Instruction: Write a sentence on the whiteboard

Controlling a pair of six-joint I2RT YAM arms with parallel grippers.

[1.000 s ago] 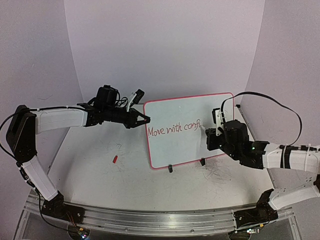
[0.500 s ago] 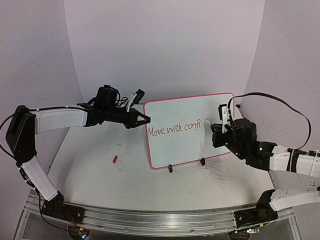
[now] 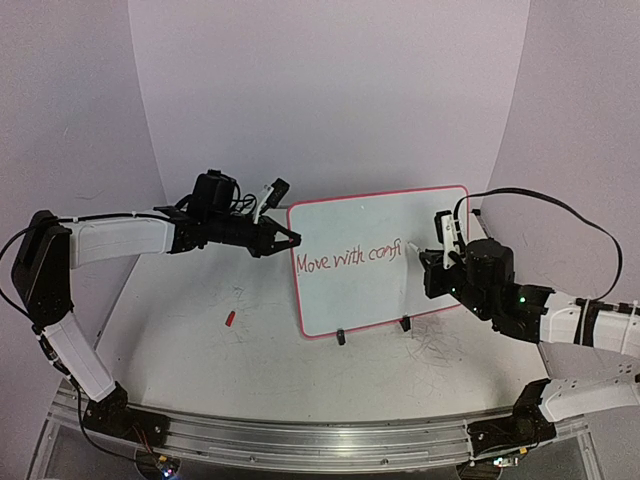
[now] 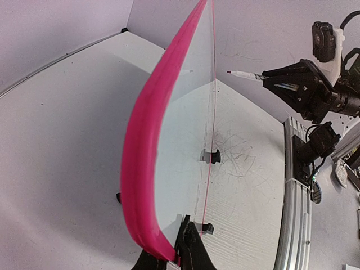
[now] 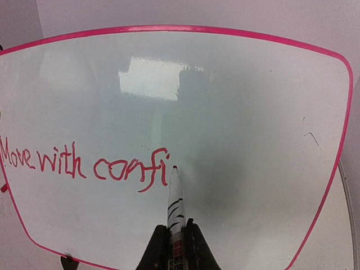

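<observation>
We note whiteboard [image 5: 242, 124] glossy, smooth; rim [image 5: 169, 27] plastic perhaps; table [image 3: 190, 350] matt, scuffed; rail [image 3: 320, 440] along near edge ribbed metal.

On the whiteboard [image 5: 242, 112] — a red handwritten sentence [image 5: 84, 164] reading "Move with confi".

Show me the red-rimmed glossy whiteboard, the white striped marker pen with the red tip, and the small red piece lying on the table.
Red-rimmed whiteboard [image 5: 242, 112]: right wrist view, bare panel, upper right.
Striped marker pen [image 5: 175, 199]: right wrist view, middle of barrel.
Small red piece [image 3: 230, 318]: top external view, its middle.
</observation>
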